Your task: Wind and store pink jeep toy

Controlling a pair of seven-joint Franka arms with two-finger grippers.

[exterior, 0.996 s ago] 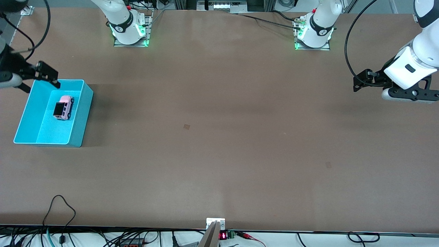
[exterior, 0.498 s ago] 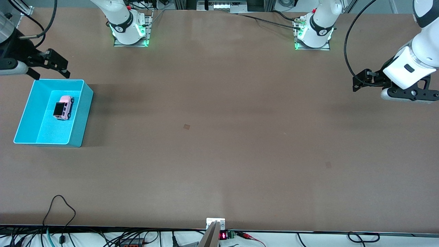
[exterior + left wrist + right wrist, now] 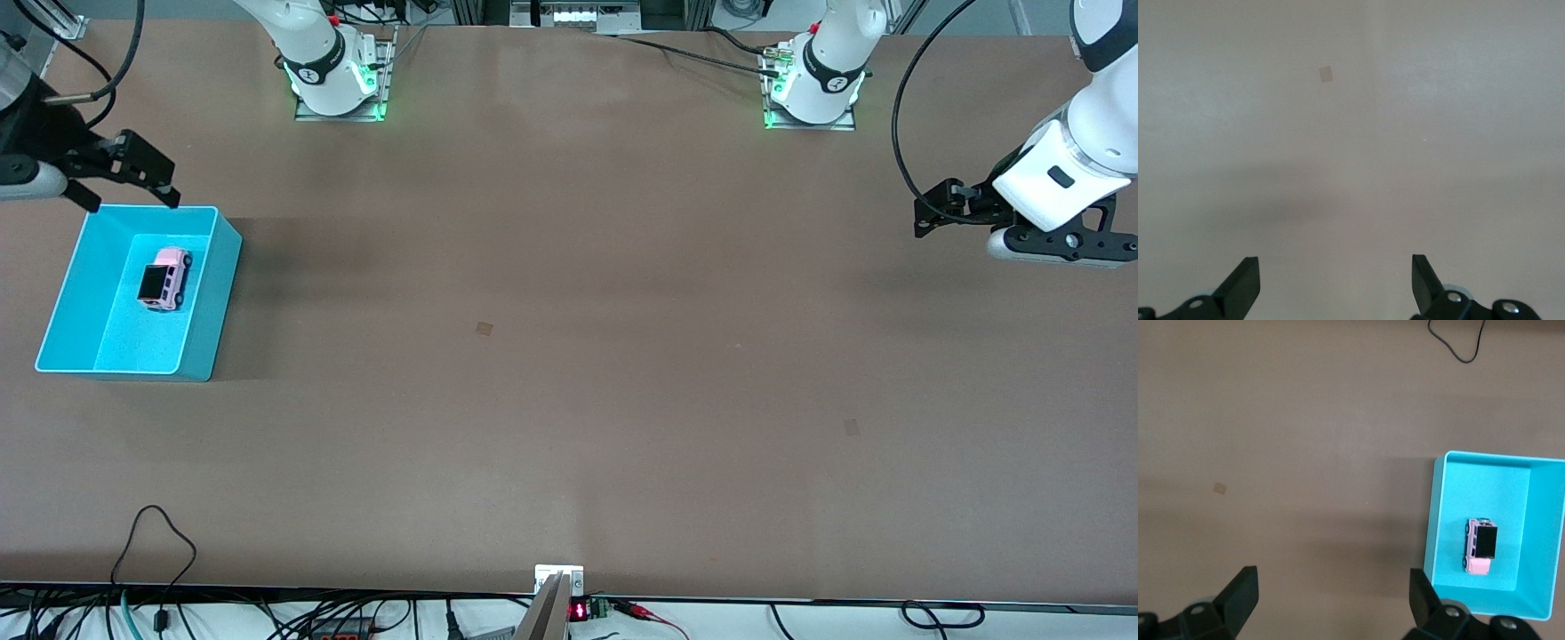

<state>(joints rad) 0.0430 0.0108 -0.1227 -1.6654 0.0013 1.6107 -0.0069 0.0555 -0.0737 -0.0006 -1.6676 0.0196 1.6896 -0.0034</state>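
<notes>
The pink jeep toy (image 3: 164, 279) (image 3: 1480, 547), with its black roof panel up, lies on the floor of the turquoise bin (image 3: 212, 302) (image 3: 1437, 520) at the right arm's end of the table. My right gripper (image 3: 130, 192) (image 3: 1333, 587) hangs open and empty high over the table beside the bin, toward the table's middle, apart from the toy. At the left arm's end, my left gripper (image 3: 926, 219) (image 3: 1335, 273) waits open over bare brown tabletop, with nothing between its fingers.
Two small tape patches (image 3: 484, 328) (image 3: 852, 428) mark the brown table. A black cable loop (image 3: 156, 532) lies near the table's front edge. The two arm bases (image 3: 338, 80) (image 3: 813, 84) stand along the edge farthest from the front camera.
The right gripper has risen a little higher and shifted slightly, leaving the jeep in the bin. The left arm has barely shifted.
</notes>
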